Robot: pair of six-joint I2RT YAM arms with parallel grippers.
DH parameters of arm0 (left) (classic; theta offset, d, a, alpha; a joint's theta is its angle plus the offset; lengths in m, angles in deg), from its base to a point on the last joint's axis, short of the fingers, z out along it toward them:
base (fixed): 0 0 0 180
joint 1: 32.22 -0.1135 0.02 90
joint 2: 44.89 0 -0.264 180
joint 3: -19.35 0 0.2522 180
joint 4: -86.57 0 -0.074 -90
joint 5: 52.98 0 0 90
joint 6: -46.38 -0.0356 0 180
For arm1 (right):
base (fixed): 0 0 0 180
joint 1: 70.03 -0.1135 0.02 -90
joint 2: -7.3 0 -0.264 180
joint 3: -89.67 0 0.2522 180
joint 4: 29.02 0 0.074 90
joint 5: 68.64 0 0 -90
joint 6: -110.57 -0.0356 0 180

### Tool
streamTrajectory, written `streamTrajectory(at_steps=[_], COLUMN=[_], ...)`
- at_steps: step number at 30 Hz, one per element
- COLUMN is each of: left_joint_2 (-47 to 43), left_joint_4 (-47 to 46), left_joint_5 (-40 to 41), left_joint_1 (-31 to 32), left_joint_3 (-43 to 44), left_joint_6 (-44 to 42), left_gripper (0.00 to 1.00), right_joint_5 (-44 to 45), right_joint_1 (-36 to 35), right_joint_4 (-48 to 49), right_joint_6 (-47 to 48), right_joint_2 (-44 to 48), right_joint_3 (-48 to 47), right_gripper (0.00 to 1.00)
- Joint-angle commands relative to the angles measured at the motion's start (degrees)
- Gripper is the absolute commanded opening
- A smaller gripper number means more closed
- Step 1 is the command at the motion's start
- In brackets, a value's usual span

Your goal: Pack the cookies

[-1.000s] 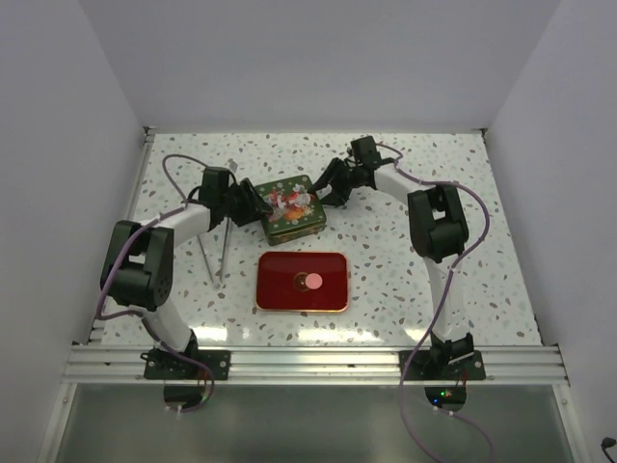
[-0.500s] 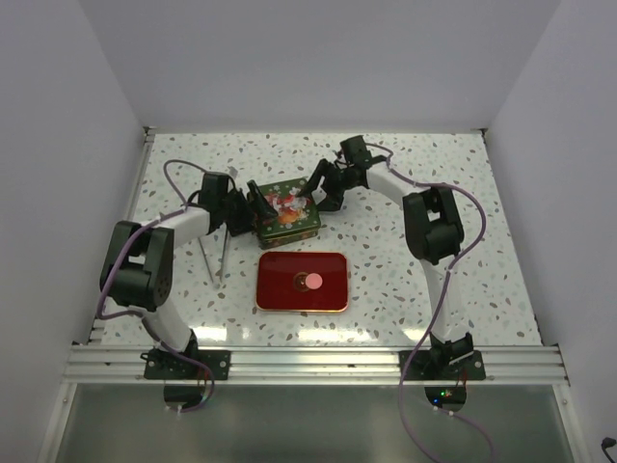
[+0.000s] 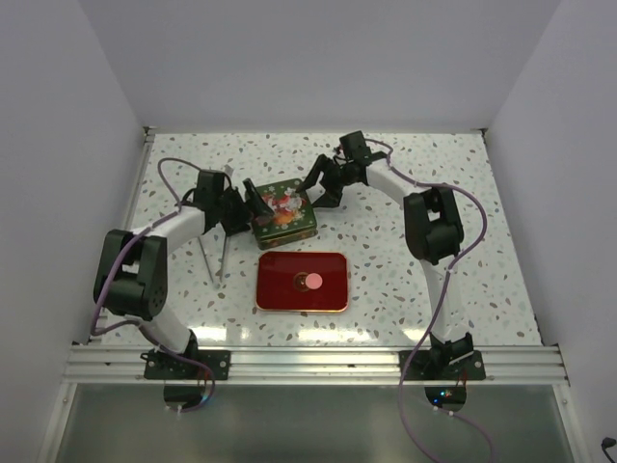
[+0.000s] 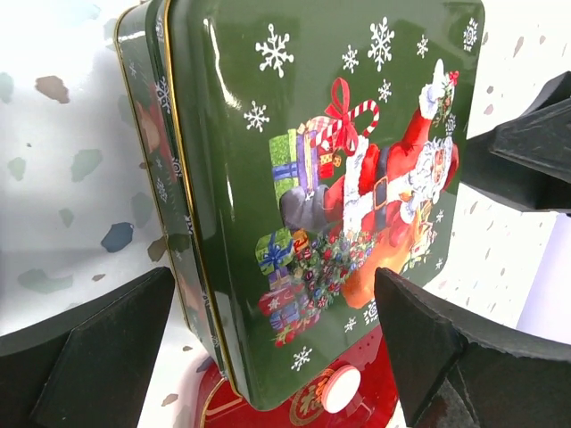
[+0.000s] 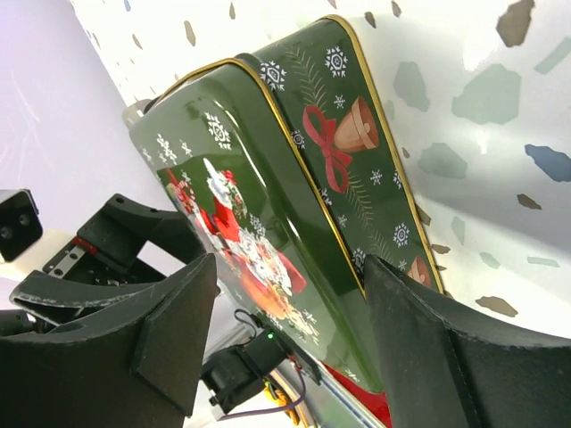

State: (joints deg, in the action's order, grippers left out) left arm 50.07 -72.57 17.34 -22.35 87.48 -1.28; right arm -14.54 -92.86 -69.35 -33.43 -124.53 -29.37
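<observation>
A green Christmas tin (image 3: 282,210) with its lid on sits at the middle back of the table. My left gripper (image 3: 253,206) is open at its left end; in the left wrist view (image 4: 268,348) the tin (image 4: 312,178) fills the gap between the fingers. My right gripper (image 3: 319,187) is open at the tin's back right corner, and straddles the tin (image 5: 268,205) in the right wrist view (image 5: 290,330). One pink cookie (image 3: 314,282) lies on a red tray (image 3: 275,289) in front of the tin, and shows in the left wrist view (image 4: 336,390). No other cookies show.
Metal tongs (image 3: 217,253) lie on the speckled table left of the red tray. White walls close the table in at the back and both sides. The arm bases stand at the near edge rail (image 3: 308,362).
Both grippers have moved a little left and opened wider at the tin. The tin has shifted slightly left and turned a bit. The red tray and pink cookie have not moved.
</observation>
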Motion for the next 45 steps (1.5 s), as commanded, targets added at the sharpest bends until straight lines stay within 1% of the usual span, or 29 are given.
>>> streamTrajectory(at_steps=[1, 11, 15, 20, 26, 30, 35, 45], left_joint_2=[-2.58, -3.11, -3.29, -0.48, 0.84, 1.98, 4.79, 10.6], left_joint_4=[1.78, 5.21, 5.56, 5.39, 4.33, 4.68, 5.91, 8.64], left_joint_5=[1.75, 4.03, 3.77, 3.16, 3.07, 3.16, 3.25, 3.77], left_joint_1=[-0.64, -2.13, -3.1, -3.28, -3.28, -3.28, -3.28, -3.28], left_joint_3=[2.41, 4.08, 4.16, 4.52, 4.52, 6.1, 10.14, 17.08], left_joint_6=[-1.3, -1.3, -1.57, -1.74, -1.04, -1.13, -1.13, -0.78], left_gripper=[1.0, 1.0, 1.0, 1.0, 1.0, 0.95, 0.88, 0.83], right_joint_5=[-1.89, -1.81, -1.72, -1.81, -1.81, -1.98, -2.51, -3.39], right_joint_1=[-0.55, -0.64, -0.64, -0.73, -0.73, -0.73, -0.64, -0.46], right_joint_4=[-0.85, -1.21, -1.03, 0.02, 0.03, -0.33, -0.68, -0.33], right_joint_6=[-0.41, -0.14, -0.23, -0.93, -1.2, -1.55, -1.99, -3.13], right_joint_2=[2.89, 3.33, 3.33, 2.98, 2.37, 1.14, -0.53, -3.26], right_joint_3=[-3.27, -3.18, -3.1, -2.13, -2.83, -4.59, -7.49, -10.21], right_gripper=[0.7, 0.71, 0.71, 0.71, 0.71, 0.69, 0.67, 0.66])
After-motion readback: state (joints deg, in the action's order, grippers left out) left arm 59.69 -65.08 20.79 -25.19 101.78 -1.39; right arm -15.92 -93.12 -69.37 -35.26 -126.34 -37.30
